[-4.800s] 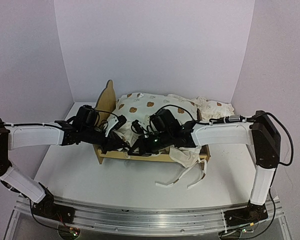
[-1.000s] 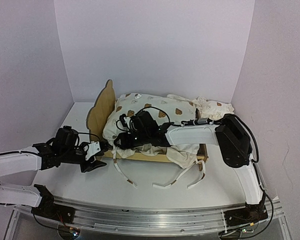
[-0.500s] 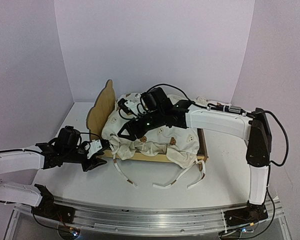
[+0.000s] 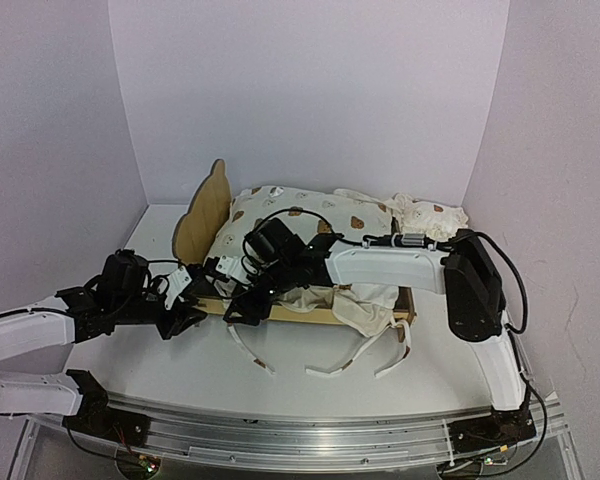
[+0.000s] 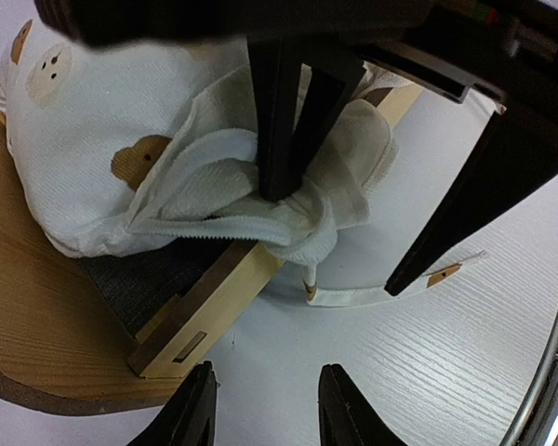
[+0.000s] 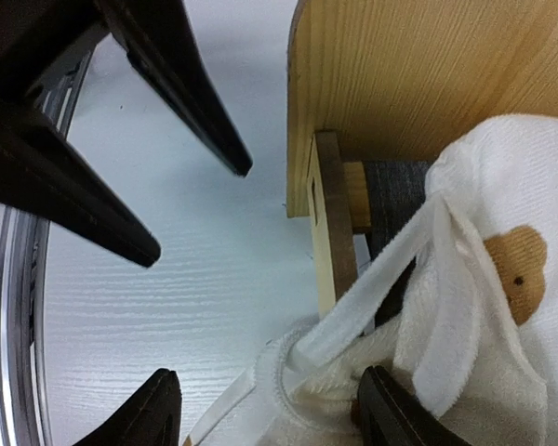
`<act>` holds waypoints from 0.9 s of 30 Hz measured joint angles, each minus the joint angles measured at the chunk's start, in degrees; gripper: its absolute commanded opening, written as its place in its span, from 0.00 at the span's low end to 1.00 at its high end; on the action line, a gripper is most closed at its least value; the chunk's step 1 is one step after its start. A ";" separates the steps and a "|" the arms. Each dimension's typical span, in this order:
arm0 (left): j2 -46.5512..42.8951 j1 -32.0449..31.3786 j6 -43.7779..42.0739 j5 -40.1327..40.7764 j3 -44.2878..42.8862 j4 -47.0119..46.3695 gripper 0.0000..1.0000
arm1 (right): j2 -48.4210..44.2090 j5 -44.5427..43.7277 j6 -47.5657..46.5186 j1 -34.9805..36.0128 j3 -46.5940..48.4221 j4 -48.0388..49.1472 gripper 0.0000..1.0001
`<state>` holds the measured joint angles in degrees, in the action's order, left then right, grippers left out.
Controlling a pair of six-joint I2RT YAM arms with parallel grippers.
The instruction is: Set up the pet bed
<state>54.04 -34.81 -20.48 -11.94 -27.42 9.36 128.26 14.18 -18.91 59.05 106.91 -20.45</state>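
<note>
Left wrist view: I see my left gripper (image 5: pixel 263 409) apart near the pet bed (image 5: pixel 219 302); right gripper (image 6: pixel 270 409) spread astride the cushion (image 5: pixel 93 121) corner.

Small light plywood pet bed (image 4: pixel 201 228), flat near the worktop's far edge. Bear-ear headboard upright at its left end, dark grey fabric base beside it.
</note>
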 measured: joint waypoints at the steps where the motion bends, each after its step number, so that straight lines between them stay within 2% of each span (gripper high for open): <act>1: 0.00 0.00 0.48 0.20 0.00 0.21 0.38 | 0.76 -0.45 -0.74 0.00 0.38 0.31 0.66; 5: -0.31 0.11 3.17 0.59 0.00 1.56 0.37 | 2.97 -2.29 -2.57 -0.15 3.27 0.11 0.55; 10: -1.32 0.15 6.09 0.62 0.00 1.71 0.37 | 6.81 -4.86 -3.57 -0.24 5.24 -0.02 0.57; 11: -1.44 0.15 6.61 0.65 0.00 1.71 0.36 | 7.48 -5.53 -3.84 -0.26 5.46 -0.02 0.55; 16: -2.29 0.15 8.53 1.46 0.00 1.76 0.34 | 8.66 -8.33 -5.99 -0.25 8.27 -0.65 0.27; 25: -3.75 0.15 10.93 0.32 -0.02 1.73 0.31 | 9.29 -5.52 -6.13 -0.62 8.59 -1.52 0.01; 27: -3.53 0.15 12.49 -0.27 -0.31 1.75 0.30 | 9.29 -4.29 -5.88 -0.91 8.63 -1.87 0.00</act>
<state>50.51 -34.65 -7.99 -12.21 -27.73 11.11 137.56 9.89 -24.78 58.14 115.54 -22.32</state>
